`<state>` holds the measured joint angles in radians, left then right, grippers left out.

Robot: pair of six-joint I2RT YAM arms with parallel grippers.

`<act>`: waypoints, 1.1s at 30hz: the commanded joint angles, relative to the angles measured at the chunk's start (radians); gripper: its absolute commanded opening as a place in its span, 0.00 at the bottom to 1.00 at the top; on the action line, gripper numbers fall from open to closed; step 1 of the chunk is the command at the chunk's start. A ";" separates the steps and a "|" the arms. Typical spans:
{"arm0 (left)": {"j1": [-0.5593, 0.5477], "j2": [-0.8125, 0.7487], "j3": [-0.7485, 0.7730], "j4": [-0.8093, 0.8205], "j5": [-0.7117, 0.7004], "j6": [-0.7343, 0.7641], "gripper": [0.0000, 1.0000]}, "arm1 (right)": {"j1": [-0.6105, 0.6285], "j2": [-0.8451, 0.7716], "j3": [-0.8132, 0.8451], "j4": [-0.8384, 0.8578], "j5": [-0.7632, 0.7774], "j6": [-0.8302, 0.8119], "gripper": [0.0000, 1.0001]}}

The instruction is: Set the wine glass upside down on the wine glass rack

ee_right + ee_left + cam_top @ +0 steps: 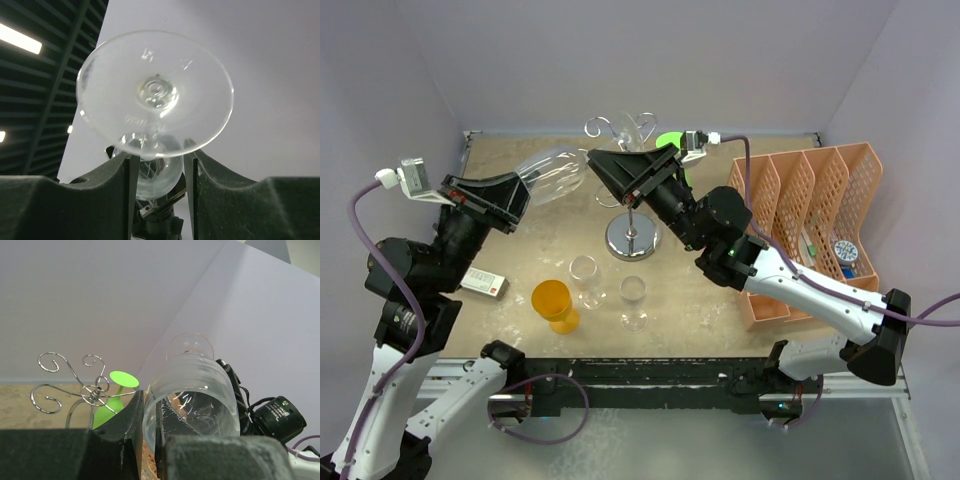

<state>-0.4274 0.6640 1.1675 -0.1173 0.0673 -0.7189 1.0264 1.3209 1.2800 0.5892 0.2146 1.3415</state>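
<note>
A clear wine glass (555, 172) is held on its side in the air between the two arms. My left gripper (523, 192) is shut on its bowl rim, one finger inside the bowl and one outside (150, 407). My right gripper (603, 166) is open, its jaws on either side of the stem just behind the round foot (155, 90), with gaps on both sides. The wine glass rack (632, 240), silver wire with scroll arms (85, 390) and a chrome base, stands just behind the right gripper. A green glass (670, 140) hangs upside down on it.
An orange lattice organiser (820, 200) stands at the right. An orange-yellow glass (555, 303) and two clear glasses (585, 275) (633, 298) stand at the front middle. A small white and red box (483, 283) lies by the left arm.
</note>
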 commanded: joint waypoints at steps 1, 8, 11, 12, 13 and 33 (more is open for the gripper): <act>0.003 -0.011 -0.003 0.131 0.063 -0.001 0.00 | -0.003 -0.016 0.039 0.035 0.059 0.053 0.41; 0.003 -0.006 -0.018 0.143 0.098 0.004 0.00 | -0.003 -0.015 0.045 0.029 0.077 0.063 0.36; 0.003 -0.006 -0.029 0.155 0.117 0.004 0.00 | -0.003 -0.008 0.053 0.031 0.077 0.067 0.35; 0.003 -0.006 -0.033 0.159 0.124 0.004 0.00 | -0.003 -0.006 0.056 0.032 0.077 0.069 0.35; 0.004 -0.007 -0.036 0.161 0.130 0.005 0.00 | -0.003 -0.003 0.059 0.033 0.077 0.071 0.33; 0.004 -0.046 0.008 -0.131 0.125 0.210 0.44 | -0.003 -0.088 -0.021 0.144 0.144 -0.219 0.00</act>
<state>-0.4255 0.6392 1.1194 -0.1246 0.1726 -0.6392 1.0267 1.3121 1.2762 0.5945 0.2985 1.2762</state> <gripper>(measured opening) 0.401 0.047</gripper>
